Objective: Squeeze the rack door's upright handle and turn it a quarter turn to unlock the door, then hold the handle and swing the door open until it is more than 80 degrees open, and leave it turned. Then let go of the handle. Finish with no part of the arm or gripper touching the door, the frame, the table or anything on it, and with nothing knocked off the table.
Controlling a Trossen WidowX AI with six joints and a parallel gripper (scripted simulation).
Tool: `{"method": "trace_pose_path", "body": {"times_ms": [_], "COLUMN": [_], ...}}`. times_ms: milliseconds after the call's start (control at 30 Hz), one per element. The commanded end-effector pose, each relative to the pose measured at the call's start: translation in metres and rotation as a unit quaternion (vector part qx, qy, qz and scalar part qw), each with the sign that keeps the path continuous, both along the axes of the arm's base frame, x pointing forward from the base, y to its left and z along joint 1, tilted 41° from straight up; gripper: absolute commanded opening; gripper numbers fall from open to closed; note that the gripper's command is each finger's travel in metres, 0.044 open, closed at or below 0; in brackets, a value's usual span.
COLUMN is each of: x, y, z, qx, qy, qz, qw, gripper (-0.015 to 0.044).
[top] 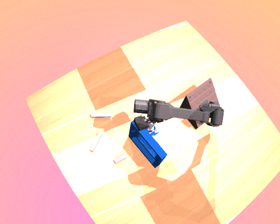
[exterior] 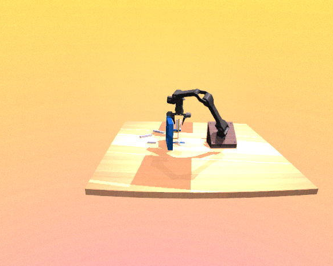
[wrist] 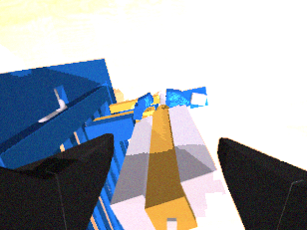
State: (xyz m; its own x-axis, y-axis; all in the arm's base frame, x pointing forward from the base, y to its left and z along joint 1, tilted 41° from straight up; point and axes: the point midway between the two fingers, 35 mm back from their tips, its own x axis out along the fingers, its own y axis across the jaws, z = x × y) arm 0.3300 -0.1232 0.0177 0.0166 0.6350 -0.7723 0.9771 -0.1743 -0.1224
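Pincer open, fingers apart on either side of the upright handle, not gripping it. Handle stands beside the blue rack frame, upright on the bench. Three pale bars lie beyond.

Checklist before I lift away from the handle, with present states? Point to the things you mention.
1. Gripper (top: 148, 121) (exterior: 178, 124) (wrist: 165, 143) open: ok.
2. Gap between each finger and the upright handle (top: 150, 126) (exterior: 178, 125) (wrist: 161, 168): ok, wrist view shows both.
3. Gripper clear of the blue rack (top: 149, 141) (exterior: 169, 135) (wrist: 65, 114): cannot tell, they overlap from above.
4. Door past 80 degrees: cannot tell.
5. Three pale bars (top: 96, 142) (exterior: 145, 136) on the table (top: 232, 101) (exterior: 233, 175): ok.
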Motion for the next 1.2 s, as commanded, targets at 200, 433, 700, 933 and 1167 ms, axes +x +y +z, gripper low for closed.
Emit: {"method": "trace_pose_path", "body": {"times_ms": [200, 433, 700, 933, 1167], "x": [0.0001, 0.0001, 0.0001, 0.0001, 0.0001], "y": [0.0008, 0.0008, 0.0008, 0.0008, 0.0008], "z": [0.0003, 0.0003, 0.0003, 0.0002, 0.0002], "qx": [-0.002, -0.005, -0.008, -0.011, -0.013], "qy": [-0.148, -0.253, -0.363, -0.448, -0.519], "qz": [0.178, 0.305, 0.438, 0.541, 0.628], "qw": [0.973, 0.918, 0.822, 0.712, 0.58], "gripper": [0.0294, 0.0294, 0.0294, 0.0294, 0.0294]}}
